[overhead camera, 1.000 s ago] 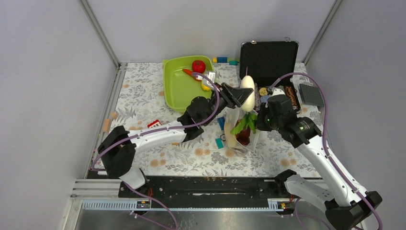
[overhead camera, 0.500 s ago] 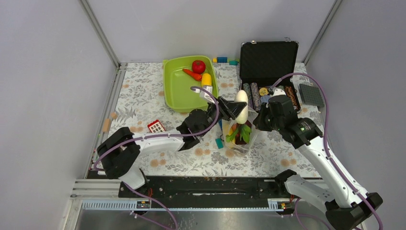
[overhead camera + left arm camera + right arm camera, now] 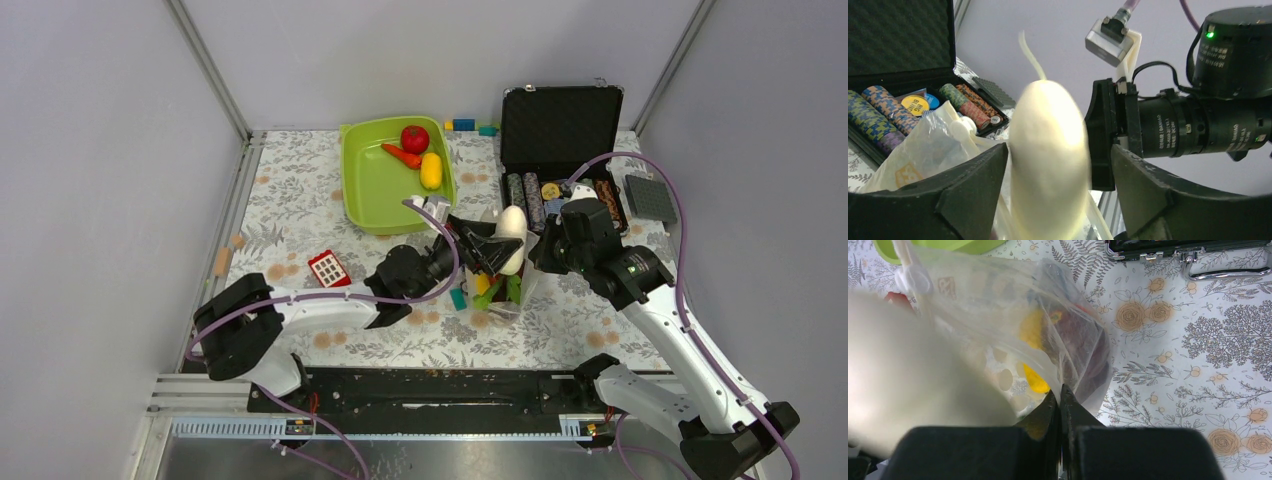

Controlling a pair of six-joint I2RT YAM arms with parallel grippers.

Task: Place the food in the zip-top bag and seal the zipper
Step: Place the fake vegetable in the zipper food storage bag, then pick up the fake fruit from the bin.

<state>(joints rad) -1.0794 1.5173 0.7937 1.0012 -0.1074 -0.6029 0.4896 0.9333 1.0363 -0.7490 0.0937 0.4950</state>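
Left wrist: left hand (image 3: 1050, 172) opening around white food (image 3: 1048, 135)

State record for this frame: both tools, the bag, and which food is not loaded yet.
left tool: opening around white toy vegetable, over the zip-top bag
right tool: shut on the bag's edge
bag mouth: open, unsealed
in bag: yellow piece, dark maroon piece
in green tray: tomato, carrot, yellow vegetable
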